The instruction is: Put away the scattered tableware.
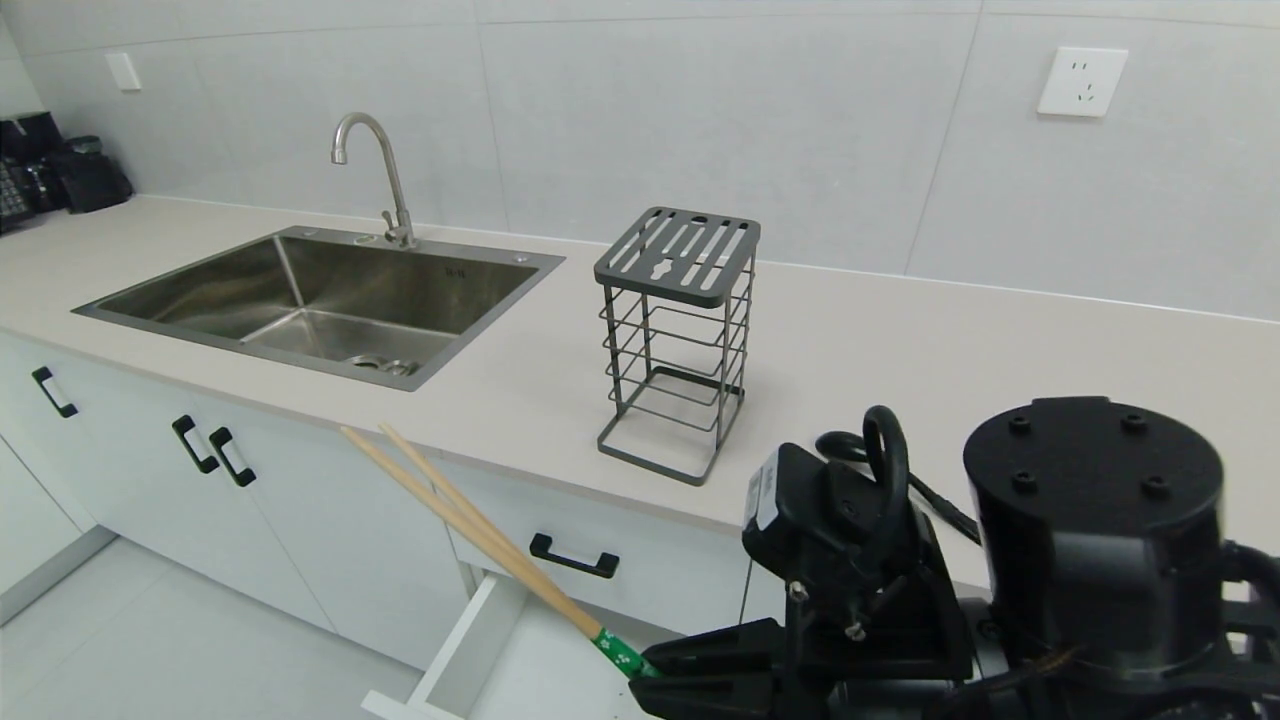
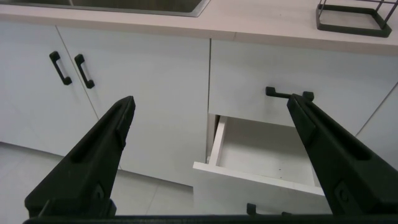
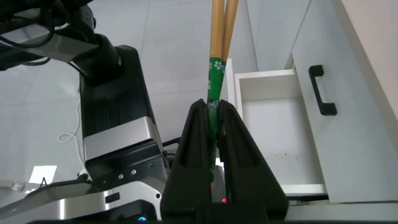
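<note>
Chopsticks (image 3: 217,37) with green ends are clenched in the jaws of the right gripper (image 3: 212,109) near the open drawer (image 2: 219,143); the left gripper (image 2: 210,106) faces that drawer, jaws spread wide.

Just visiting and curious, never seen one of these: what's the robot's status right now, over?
Right claw shut on chopsticks. Left claw open, empty. Drawer stands open; nothing seen blocking it.
</note>
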